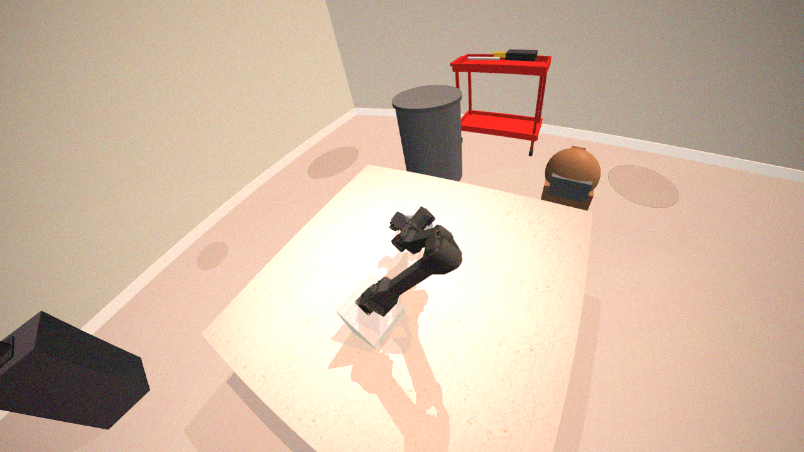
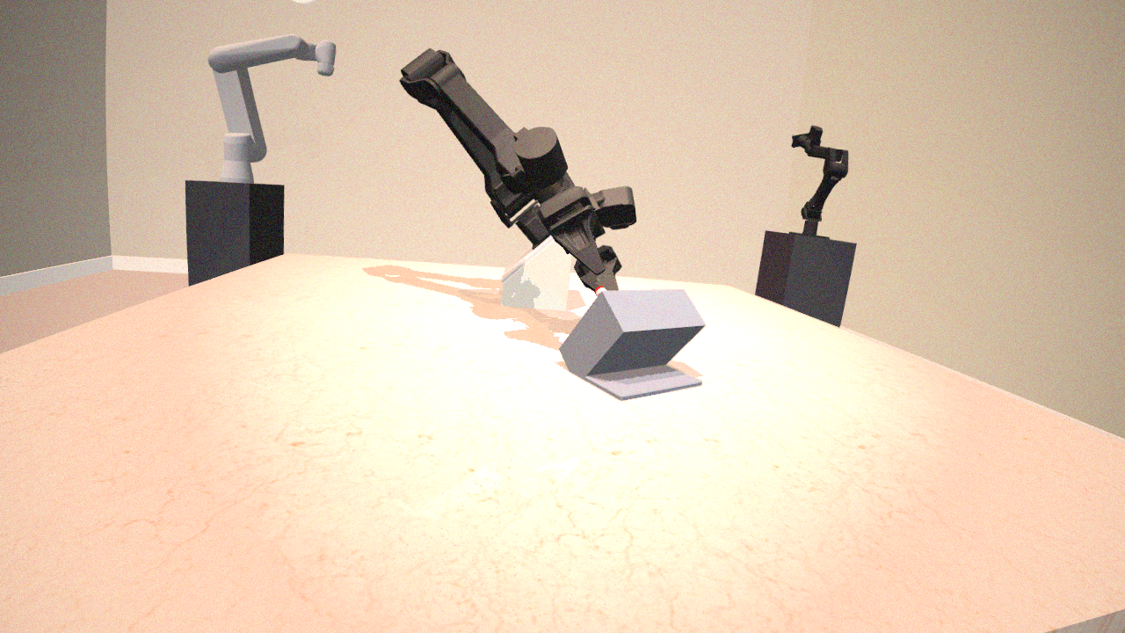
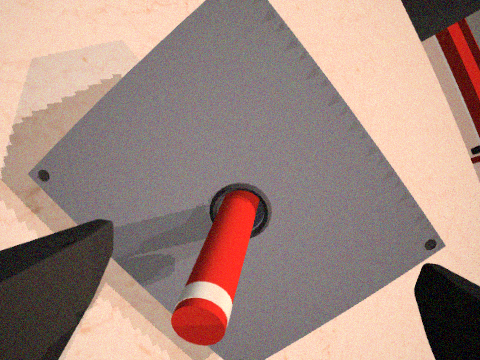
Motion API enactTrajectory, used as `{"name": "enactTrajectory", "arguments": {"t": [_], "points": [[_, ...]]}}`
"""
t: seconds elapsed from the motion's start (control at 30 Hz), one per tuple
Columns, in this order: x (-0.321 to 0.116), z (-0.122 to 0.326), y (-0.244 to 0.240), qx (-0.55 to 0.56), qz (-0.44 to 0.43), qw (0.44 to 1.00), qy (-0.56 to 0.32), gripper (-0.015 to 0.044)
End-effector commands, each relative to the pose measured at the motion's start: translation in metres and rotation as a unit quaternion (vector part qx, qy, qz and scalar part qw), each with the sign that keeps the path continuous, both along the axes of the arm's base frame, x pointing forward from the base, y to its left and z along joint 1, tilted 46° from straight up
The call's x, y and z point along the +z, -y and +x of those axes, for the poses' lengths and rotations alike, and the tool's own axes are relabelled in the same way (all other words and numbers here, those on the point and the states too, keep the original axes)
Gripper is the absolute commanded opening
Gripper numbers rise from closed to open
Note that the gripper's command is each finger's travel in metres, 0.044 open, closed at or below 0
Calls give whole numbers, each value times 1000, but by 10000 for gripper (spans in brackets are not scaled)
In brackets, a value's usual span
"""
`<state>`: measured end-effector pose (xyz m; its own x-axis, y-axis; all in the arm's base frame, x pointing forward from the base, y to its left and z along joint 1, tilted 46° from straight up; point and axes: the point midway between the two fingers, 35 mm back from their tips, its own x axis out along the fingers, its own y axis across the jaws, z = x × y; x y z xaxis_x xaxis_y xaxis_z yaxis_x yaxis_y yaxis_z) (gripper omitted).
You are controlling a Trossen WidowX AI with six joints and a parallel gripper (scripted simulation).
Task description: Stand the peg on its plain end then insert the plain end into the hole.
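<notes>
Holding nothing, my gripper (image 1: 397,225) (image 2: 604,277) (image 3: 268,258) has its jaws spread wide, one finger to either side of the red peg (image 2: 599,291) (image 3: 221,255) and neither touching it. The peg stands in the hole (image 3: 266,220) in the face of the sloped panel (image 2: 629,334) (image 3: 280,130), its white band (image 3: 207,295) near the outer end, toward me. A dark gap shows around part of the peg within the hole's round rim. I cannot tell whether its inner end rests on the bottom.

The panel is tilted on the table (image 1: 494,314) (image 2: 393,440) (image 3: 350,45), and in the exterior view only a little of the peg shows above its upper edge, just by my fingertips. My arm (image 1: 418,269) (image 2: 480,126) reaches down to it from above. A pale block with a slanted top (image 1: 370,326) (image 2: 542,279) sits on the same table, beneath the arm's base end in the top view.
</notes>
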<state>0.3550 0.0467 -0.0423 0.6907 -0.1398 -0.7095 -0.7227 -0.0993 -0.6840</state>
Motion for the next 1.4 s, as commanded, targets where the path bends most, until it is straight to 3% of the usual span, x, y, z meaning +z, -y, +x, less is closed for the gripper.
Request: {"name": "enactTrajectory", "arguments": {"t": [0.0, 1.37], "points": [[1, -6, 1, -3, -1, 1000, -5, 440], [32, -26, -8, -1, -1, 1000, -4, 440]]}}
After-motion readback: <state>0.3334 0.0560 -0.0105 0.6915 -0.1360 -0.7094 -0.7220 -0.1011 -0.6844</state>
